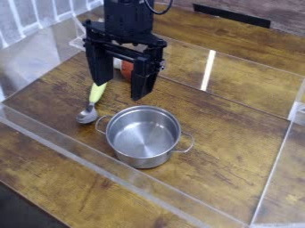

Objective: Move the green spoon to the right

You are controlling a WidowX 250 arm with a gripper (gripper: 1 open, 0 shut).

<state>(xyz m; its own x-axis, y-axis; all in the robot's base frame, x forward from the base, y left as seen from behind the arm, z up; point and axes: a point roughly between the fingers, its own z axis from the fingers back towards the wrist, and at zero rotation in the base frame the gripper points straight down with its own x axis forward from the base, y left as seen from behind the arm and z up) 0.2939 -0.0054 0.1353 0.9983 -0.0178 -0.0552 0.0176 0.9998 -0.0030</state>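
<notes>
Approach step, nothing gripped yet: tool (124, 86) hanging jaws apart, pointing down, upper-middle of frame, just right of the green spoon (94, 100) lying left of the steel pot (143, 135) on the desk (226, 134); next, probably shifting left, dropping over the handle, closing.

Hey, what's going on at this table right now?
A single robot arm hangs over a wooden table with its gripper pointing down, jaws open and empty. A green spoon lies on the table just below and left of the gripper in the picture, its metal bowl nearest the camera. Nothing is touching the spoon, so it has not been picked up. An empty steel pot stands close to the spoon's right. Something red and white sits behind the gripper, mostly hidden.
</notes>
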